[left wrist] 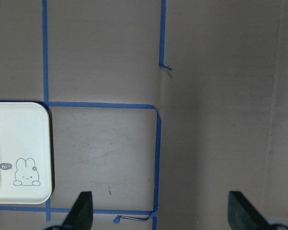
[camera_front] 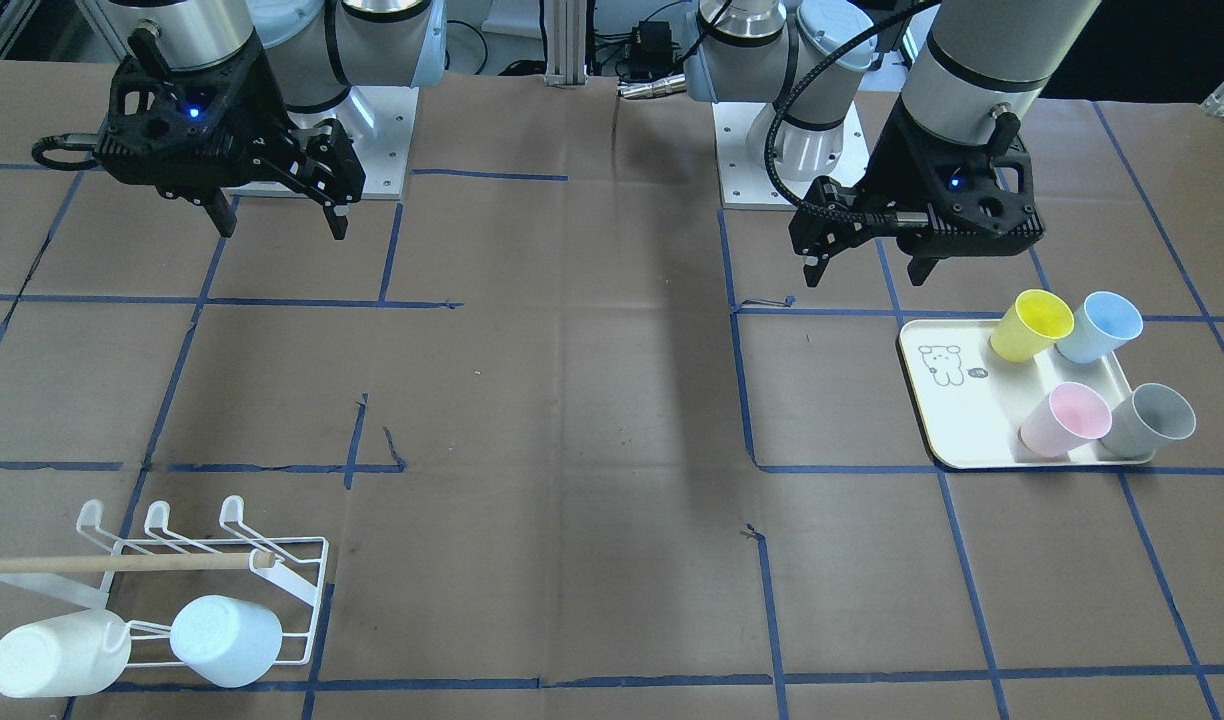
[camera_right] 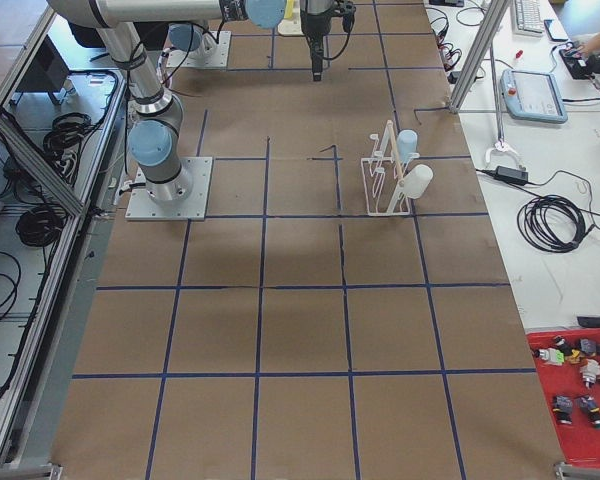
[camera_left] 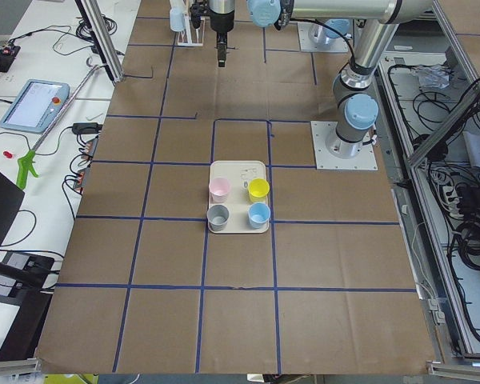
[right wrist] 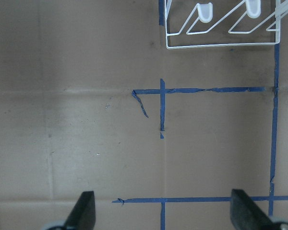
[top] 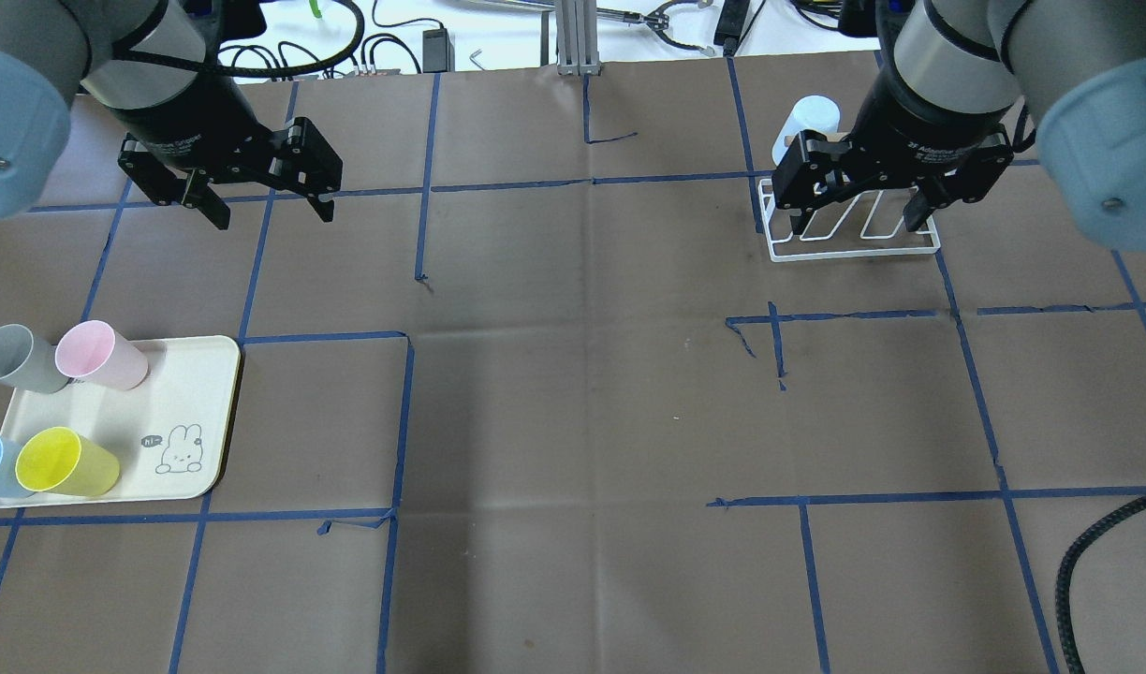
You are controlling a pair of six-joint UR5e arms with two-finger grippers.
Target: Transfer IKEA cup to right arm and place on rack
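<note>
Rack nearest: leave alone for now; lower left gripper, spread empty like right gripper, squarely over yellow cup, clear of blue cup.

Right arm, left arm: silver-grey tubes, pale blue joint caps. Right gripper, left gripper matte black, blue lights glowing. Ribbed black cable on left arm. White screwed base plates.

One camera faces the robot from across the table, looking steeply down; another looks forward and down from behind its shoulders; two watch from the table's ends, far back; both wrist cameras point straight down, seemingly from fairly high; front and overhead views share the tray and the rack.
</note>
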